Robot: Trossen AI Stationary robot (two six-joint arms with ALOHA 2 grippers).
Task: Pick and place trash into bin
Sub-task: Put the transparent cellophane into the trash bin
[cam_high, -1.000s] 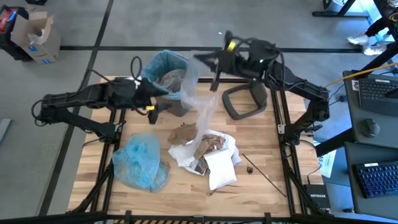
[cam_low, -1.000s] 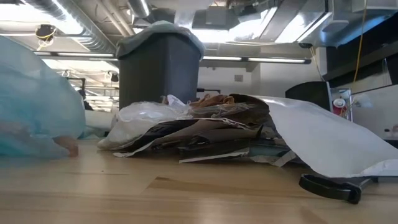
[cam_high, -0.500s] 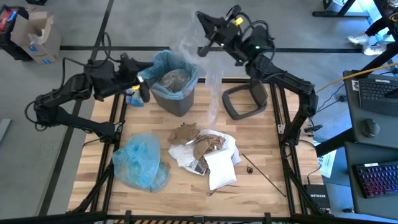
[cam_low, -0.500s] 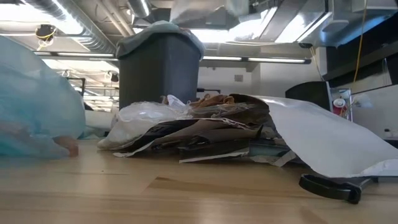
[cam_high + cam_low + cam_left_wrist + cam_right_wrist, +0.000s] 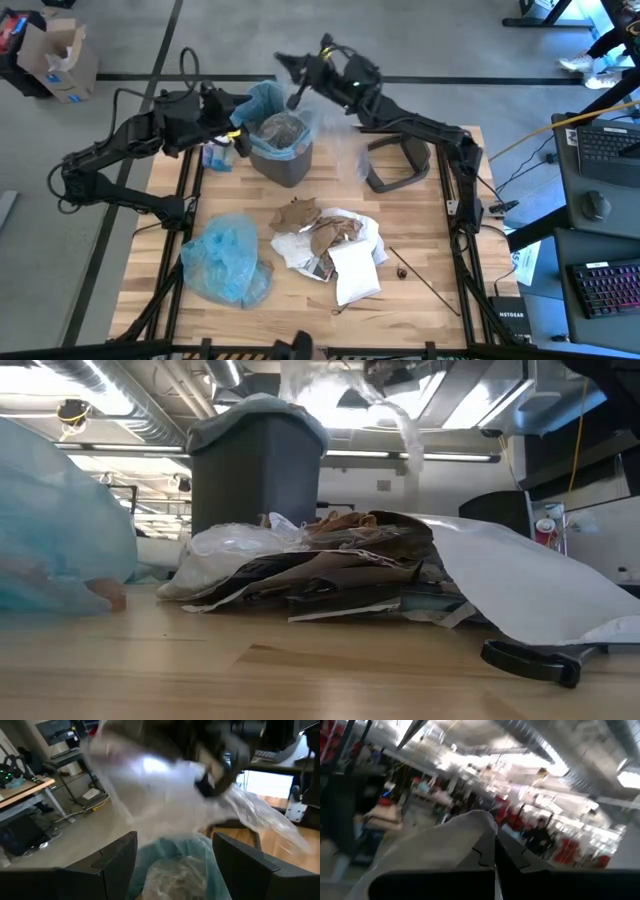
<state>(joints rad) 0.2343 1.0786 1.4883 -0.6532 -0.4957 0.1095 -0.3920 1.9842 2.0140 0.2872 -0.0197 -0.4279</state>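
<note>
1. Two arms at the bin (image 5: 277, 150), which stands at the far-left part of the table (image 5: 420, 230); dark grey, tapered, w/ light blue liner (image 5: 262, 100) folded over the rim
2. Bin contents: crumpled clear/greyish wrap (image 5: 280, 127) heaped up near the rim; same heap shows in left wrist view (image 5: 175, 877)
3. Right gripper (image 5: 290, 70) above the bin's far edge, fingers pinched tight on a sheet of clear wrap (image 5: 345, 150); sheet hangs down past the bin's right side, not inside it. Low view: wrap (image 5: 405, 435) dangles right of and above the bin (image 5: 255, 470)
4. Left gripper (image 5: 232, 125) just left of the bin rim, fingers spread wide, holding nothing; pads (image 5: 107, 865) straddle the bin opening in its wrist view
5. Grey lid (image 5: 395, 165) lies flat on table right of the bin, apart from it
6. Trash pile (image 5: 325, 245) in front of the bin, toward table middle: brown paper, white mailers, printed packet
7. Blue bag (image 5: 225, 260) lies in front-left of the bin; contents can't tell
8. Thin dark sticks (image 5: 425, 280) right of the pile, well apart from the bin
</note>
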